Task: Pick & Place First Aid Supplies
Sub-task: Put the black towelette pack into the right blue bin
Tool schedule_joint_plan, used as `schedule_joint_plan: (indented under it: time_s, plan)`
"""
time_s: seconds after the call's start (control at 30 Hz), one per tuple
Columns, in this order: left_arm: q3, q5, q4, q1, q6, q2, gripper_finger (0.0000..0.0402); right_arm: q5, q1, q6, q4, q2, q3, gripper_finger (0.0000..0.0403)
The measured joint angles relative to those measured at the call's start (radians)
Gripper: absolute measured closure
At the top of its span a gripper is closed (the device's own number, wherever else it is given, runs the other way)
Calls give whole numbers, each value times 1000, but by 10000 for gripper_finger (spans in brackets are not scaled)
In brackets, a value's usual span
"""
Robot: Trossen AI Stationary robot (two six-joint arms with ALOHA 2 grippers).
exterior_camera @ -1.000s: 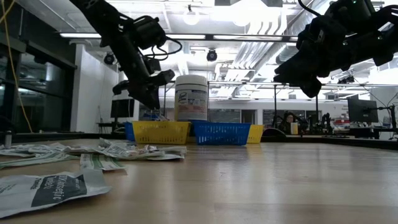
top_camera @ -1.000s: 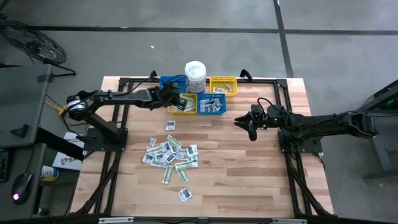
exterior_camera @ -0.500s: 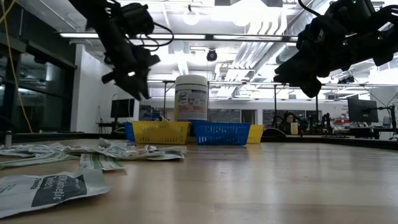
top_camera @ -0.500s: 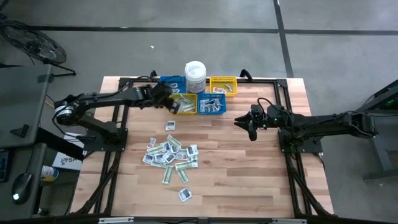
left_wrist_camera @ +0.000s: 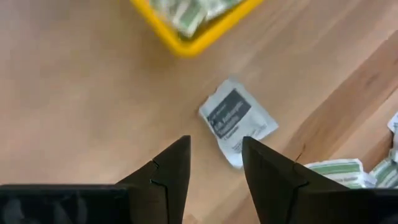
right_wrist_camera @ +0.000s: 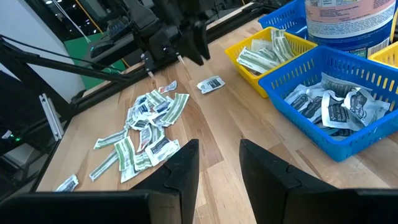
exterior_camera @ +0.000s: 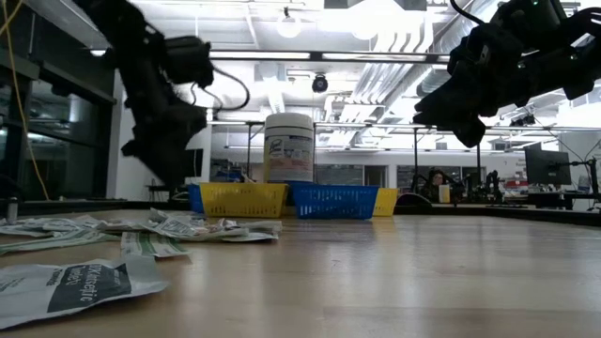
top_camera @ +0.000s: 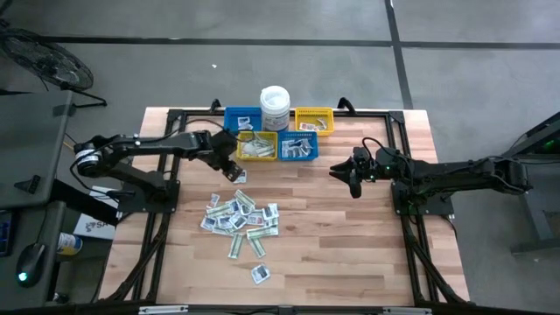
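The first aid supplies lie mostly in a loose pile (top_camera: pixel 238 217) on the wooden table, flat on their faces. One white packet (left_wrist_camera: pixel 238 121) lies alone near the yellow bin (top_camera: pixel 258 146); another (top_camera: pixel 260 274) lies near the front edge. My left gripper (left_wrist_camera: pixel 214 163) hovers open just above the table beside the lone white packet, pointing steeply down, with nothing between its fingers. My right gripper (right_wrist_camera: pixel 217 163) waits open and empty above the table's right half (top_camera: pixel 350 175), facing the bins.
Green-and-white strips fill the yellow bin, and white packets fill the blue bin (top_camera: pixel 299 147) beside it. Behind them stand another blue bin (top_camera: pixel 241 116), another yellow bin (top_camera: pixel 313 120) and a white lidded tub (top_camera: pixel 275 105). Bare wood lies right of the pile.
My left gripper has drawn back from over the yellow bin toward the table's near left, sunk a little and tipped to point more steeply down. It now stands over the lone white packet. The packets have stayed where they were.
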Motion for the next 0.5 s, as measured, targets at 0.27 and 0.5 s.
schedule_joint_plan:
  time_s: [0.27, 0.5]
  plan:
    - [-113, 22, 174, 0, -150, 1, 257, 0, 0, 0, 0, 0, 0, 293]
    - [-127, -8, 188, 0, -226, 3, 257, 0, 0, 0, 0, 0, 0, 293]
